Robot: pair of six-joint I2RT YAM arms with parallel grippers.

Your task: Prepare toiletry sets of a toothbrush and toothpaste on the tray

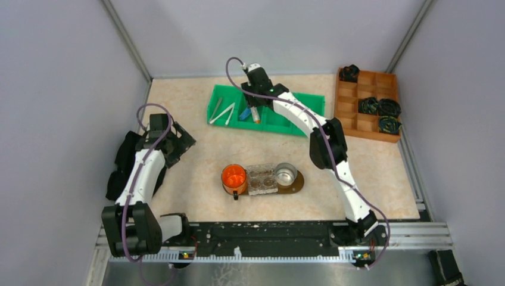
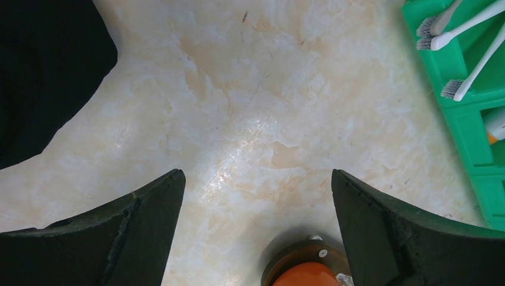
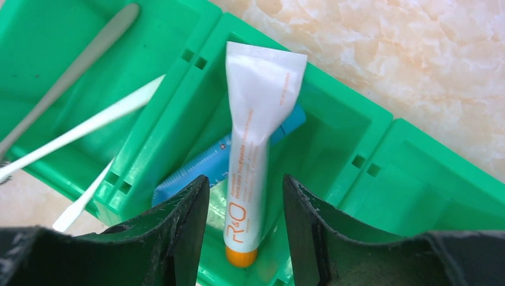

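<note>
In the green bin (image 3: 417,179), three toothbrushes (image 3: 89,128), two tubes (image 3: 256,119)

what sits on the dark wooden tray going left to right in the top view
orange round cup → clear plastic square container → shiny metal cup, all standing on the dark brown wooden tray

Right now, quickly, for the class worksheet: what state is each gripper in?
Left gripper: open wide, holding nothing.
Right gripper: partly open, straddling the white toothpaste tube in the green bin, with gaps on both sides, not gripping.
</note>
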